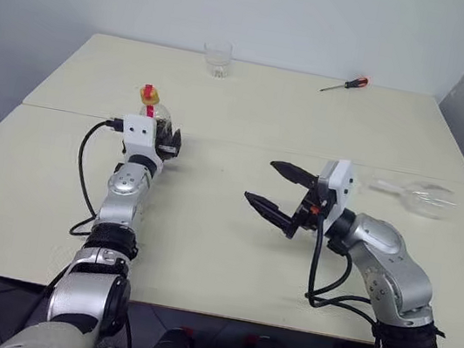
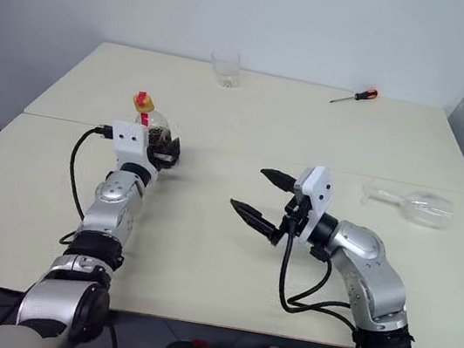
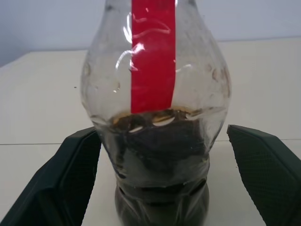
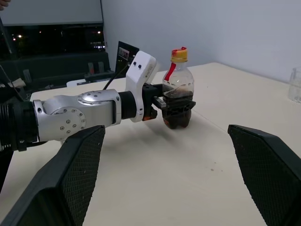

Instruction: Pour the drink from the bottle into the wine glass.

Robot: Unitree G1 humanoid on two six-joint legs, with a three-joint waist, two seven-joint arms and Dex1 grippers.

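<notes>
Right gripper [image 1: 279,190]: two black, tapered fingers with a cross-hatched inner texture are held wide apart above the near table, nothing between them.
Left gripper [image 4: 178,106]: its dark textured fingers [image 3: 70,174] are spread to either side of the bottle's lower body; contact cannot be told.
Bottle [image 2: 157,133]: clear, bulbous plastic, stood upright near the seam between the two tables, marked with a red strip and capped in yellow.
Drink [image 3: 160,155]: dark brown liquid is seen filling the lower part of the bottle.
Wine glass [image 1: 418,197]: clear and stemmed, laid on its side at the right of the table.
Tables [image 1: 227,262]: matte cream tops.
Tumbler [image 1: 217,59]: short clear glass at the far edge.
Screwdriver [image 1: 345,85]: red-handled, far right.
</notes>
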